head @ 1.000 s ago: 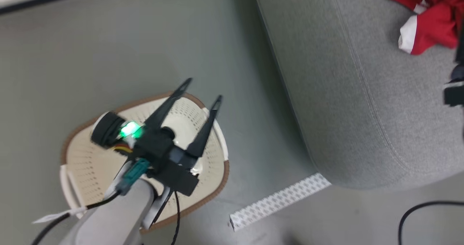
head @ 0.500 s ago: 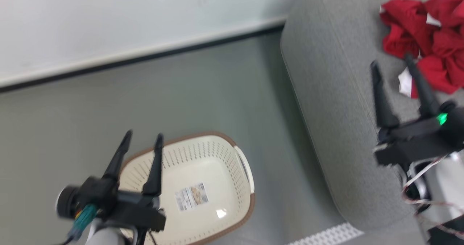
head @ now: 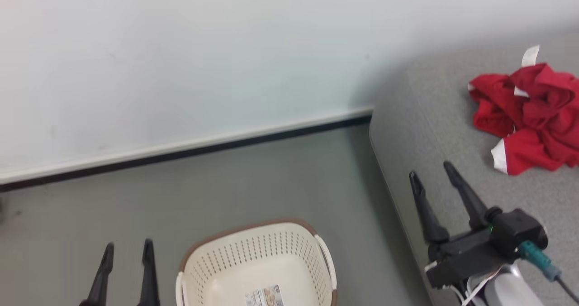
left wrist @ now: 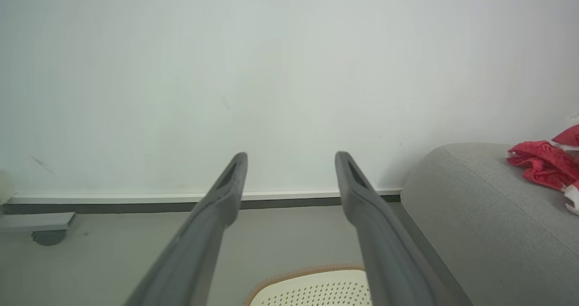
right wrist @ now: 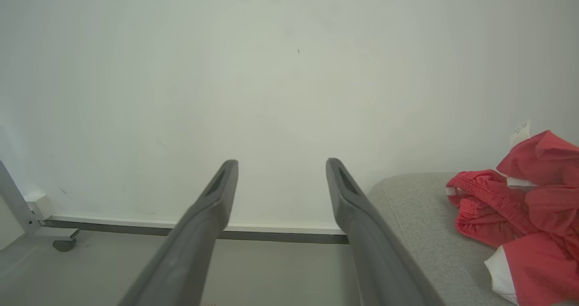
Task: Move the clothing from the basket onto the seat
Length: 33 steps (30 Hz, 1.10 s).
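The red clothing [head: 529, 116] with white cuffs lies crumpled on the grey seat [head: 429, 129] at the right; the pile also shows as clothing [right wrist: 520, 215] on the seat [right wrist: 416, 215] and as clothing [left wrist: 545, 165] on the seat [left wrist: 488, 215]. On the floor at the bottom middle stands the cream basket [head: 258, 260], holding nothing but its paper label [head: 264, 296]; the basket's rim [left wrist: 312, 285] peeks in low. My left gripper [head: 128, 246] is open at the lower left, beside the basket. My right gripper [head: 432, 169] is open above the seat's near edge, left of the clothing.
A pale wall [head: 181, 61] with a white and dark baseboard [head: 181, 150] runs behind the grey floor [head: 226, 188]. A caster and a low frame [left wrist: 45, 227] stand by the wall at the far left, and the caster [right wrist: 63, 244] shows there too.
The head camera has tilted up, so the wall fills more of the picture and the basket sits lower. Both grippers have drawn back toward the bottom, still open.
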{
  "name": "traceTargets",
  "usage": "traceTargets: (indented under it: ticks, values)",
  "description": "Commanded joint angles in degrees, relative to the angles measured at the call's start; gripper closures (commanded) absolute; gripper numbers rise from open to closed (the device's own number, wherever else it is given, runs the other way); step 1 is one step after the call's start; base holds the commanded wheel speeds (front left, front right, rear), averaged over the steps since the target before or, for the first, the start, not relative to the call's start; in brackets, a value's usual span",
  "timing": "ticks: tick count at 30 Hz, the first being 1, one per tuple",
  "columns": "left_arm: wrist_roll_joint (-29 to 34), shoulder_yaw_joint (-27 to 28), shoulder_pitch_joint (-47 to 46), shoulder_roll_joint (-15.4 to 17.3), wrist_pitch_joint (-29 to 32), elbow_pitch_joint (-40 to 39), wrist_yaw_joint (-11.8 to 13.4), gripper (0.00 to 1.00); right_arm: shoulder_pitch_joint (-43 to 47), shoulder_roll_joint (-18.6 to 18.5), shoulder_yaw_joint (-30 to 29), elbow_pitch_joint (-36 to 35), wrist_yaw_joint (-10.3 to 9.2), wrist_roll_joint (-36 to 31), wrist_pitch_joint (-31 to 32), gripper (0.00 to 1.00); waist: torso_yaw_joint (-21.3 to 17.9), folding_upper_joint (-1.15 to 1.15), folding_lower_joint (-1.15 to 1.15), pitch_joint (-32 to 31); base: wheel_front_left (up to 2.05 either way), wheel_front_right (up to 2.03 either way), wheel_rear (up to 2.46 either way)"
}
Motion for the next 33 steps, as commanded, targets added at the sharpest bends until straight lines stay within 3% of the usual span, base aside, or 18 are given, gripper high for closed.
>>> traceTargets:
  ticks: [1, 17, 33]
  values:
    - [0.68, 0.59, 1.44, -0.16, -0.27, -0.18, -0.39, 0.00, 1.17, 0.29, -0.02, -0.21, 0.00, -0.24, -0.09, 0.00, 1.78, 0.02, 0.02, -3.46, 0.00, 0.00, 0.00]
    - [7.51, 7.55, 11.71, -5.39, -0.28, 1.42, -7.37, 0.00, 13.63, 2.83, -2.09, -0.49, 0.00, -2.18, -0.10, 0.00, 4.19, 0.02, 0.02, -9.24, 0.00, 0.00, 0.00]
    - [10.64, 9.81, 12.16, -7.73, -0.28, 3.06, -10.76, 0.00, 15.01, 3.09, -2.56, -0.70, 0.00, -2.47, -0.09, 0.00, 4.33, 0.02, 0.02, -8.91, 0.00, 0.00, 0.00]
